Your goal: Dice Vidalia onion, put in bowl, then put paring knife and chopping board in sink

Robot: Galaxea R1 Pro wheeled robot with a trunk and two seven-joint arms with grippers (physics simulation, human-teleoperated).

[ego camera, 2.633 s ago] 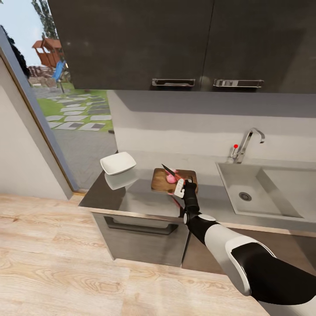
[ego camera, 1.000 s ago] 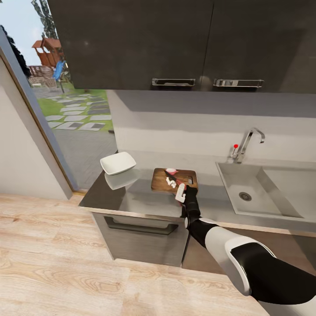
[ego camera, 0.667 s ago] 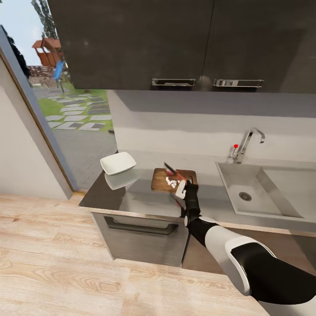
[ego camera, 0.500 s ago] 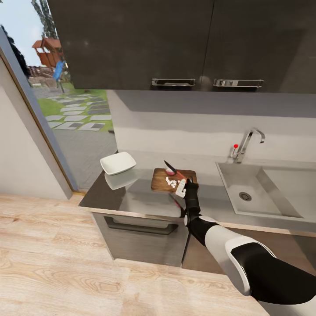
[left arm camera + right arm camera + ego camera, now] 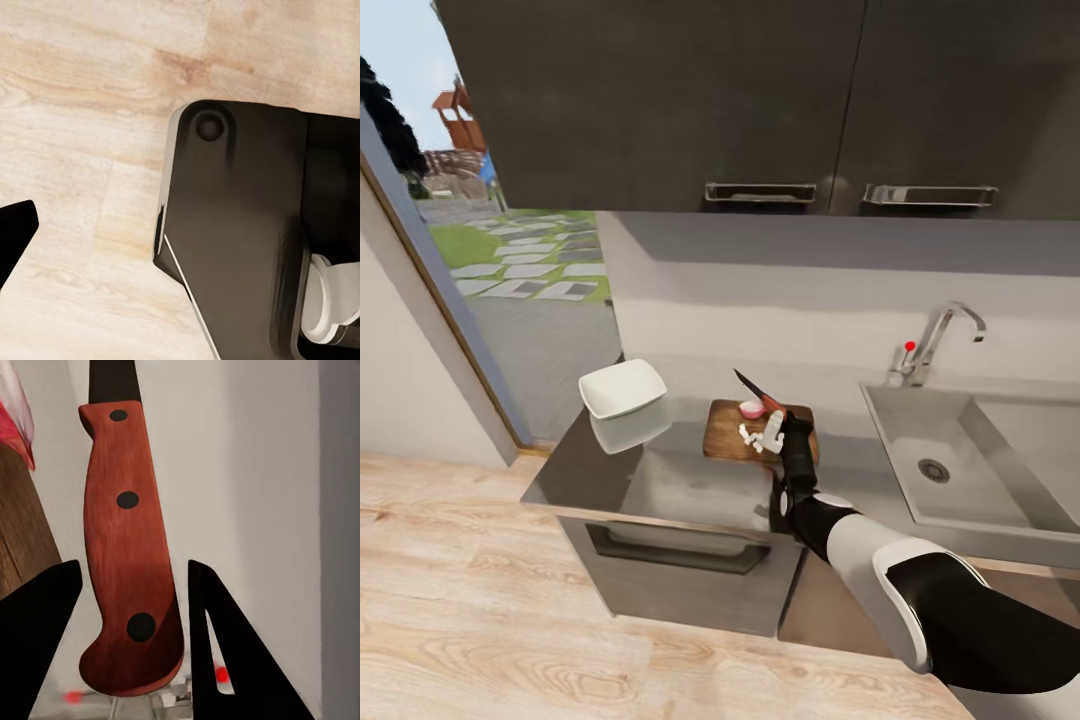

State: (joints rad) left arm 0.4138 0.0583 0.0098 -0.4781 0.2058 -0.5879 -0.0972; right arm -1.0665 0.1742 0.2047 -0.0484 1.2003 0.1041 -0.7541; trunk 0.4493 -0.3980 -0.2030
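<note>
While the head camera looks down over the kitchen, the right claw (image 5: 775, 428) hovers at the near right part of the chopping board (image 5: 726, 432), pinching the paring knife (image 5: 753, 388) with its dark blade angled up and away toward the wall. A pinkish piece of the Vidalia onion (image 5: 752, 408) sits on the board just under that blade, with small white diced bits (image 5: 747, 435) beside it. On the counter (image 5: 660, 480), the white bowl (image 5: 622, 388) sits at the far left corner, apart from the board. Off to the right lies the sink (image 5: 920, 440) with its chrome tap (image 5: 940, 335).

Over to the left wrist view: dark robot casing (image 5: 240, 240) above pale wooden floor (image 5: 82, 135); whether that claw is spread or pressed together, I cannot tell.

Right wrist view now: the knife's reddish riveted handle (image 5: 129, 547) stands between two dark fingers (image 5: 37, 652), the board's brown edge (image 5: 21, 532) alongside.
</note>
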